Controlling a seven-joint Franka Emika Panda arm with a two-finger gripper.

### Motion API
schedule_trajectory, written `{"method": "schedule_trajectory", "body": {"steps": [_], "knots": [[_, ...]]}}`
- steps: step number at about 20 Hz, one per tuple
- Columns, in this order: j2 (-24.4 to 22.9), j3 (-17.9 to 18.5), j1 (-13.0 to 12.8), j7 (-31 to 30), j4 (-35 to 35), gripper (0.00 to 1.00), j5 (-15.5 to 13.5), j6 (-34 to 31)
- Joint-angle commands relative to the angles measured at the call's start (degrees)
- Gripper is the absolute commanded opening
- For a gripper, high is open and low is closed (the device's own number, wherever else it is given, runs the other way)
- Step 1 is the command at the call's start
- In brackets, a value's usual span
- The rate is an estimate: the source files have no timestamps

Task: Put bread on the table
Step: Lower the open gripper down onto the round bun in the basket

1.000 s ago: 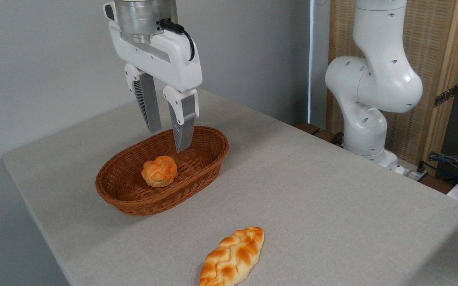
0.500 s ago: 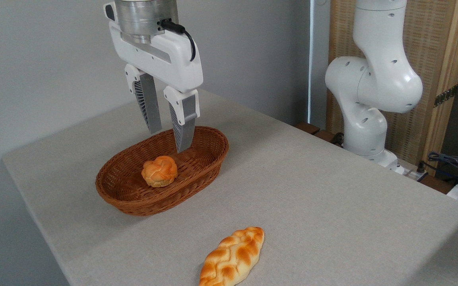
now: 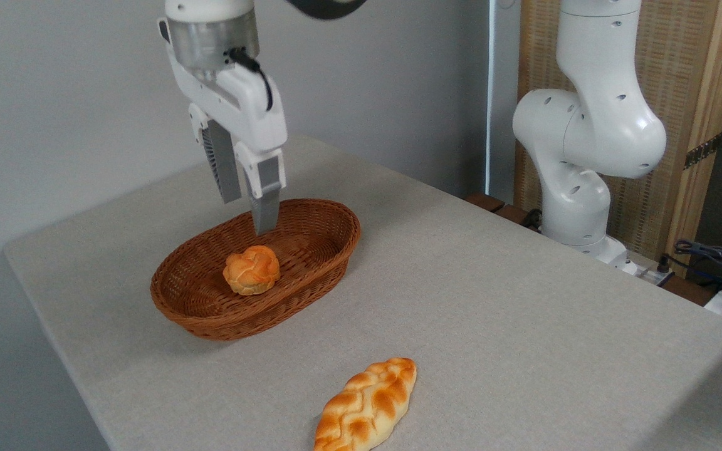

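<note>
While the bread, a small knotted golden-orange bun, sits approx. mid-floor in the oval wicker basket, the gripper hangs above the basket's far rim at about 12 o'clock from the bun, clear of it. Fingers point down, seen nearly edge-on w/ a wide gap between them; nothing is held. Basket rests on the table, a light grey-beige top w/ a rounded corner, at roughly 9 o'clock from the table's centre. At 5 o'clock from the basket, well apart, a longer braided loaf lies on the bare surface near the front edge. White arm base stands past the table's far side at 2 o'clock, before a wooden panel.
</note>
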Motion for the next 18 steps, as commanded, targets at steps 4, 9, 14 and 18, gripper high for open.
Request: {"method": "schedule_trajectory", "body": {"steps": [4,9,14,18], "knots": [[-1.58,-7.16,0.01,-0.16,-13.64,1.0,-0.24,14.96],[-1.14,-9.19,0.01,1.68,-18.13,1.0,-0.06,18.31],[0.53,-10.42,-0.08,2.22,-19.01,1.0,-0.06,21.2],[2.2,-11.21,-0.08,2.13,-19.8,1.0,-0.06,23.67]]}}
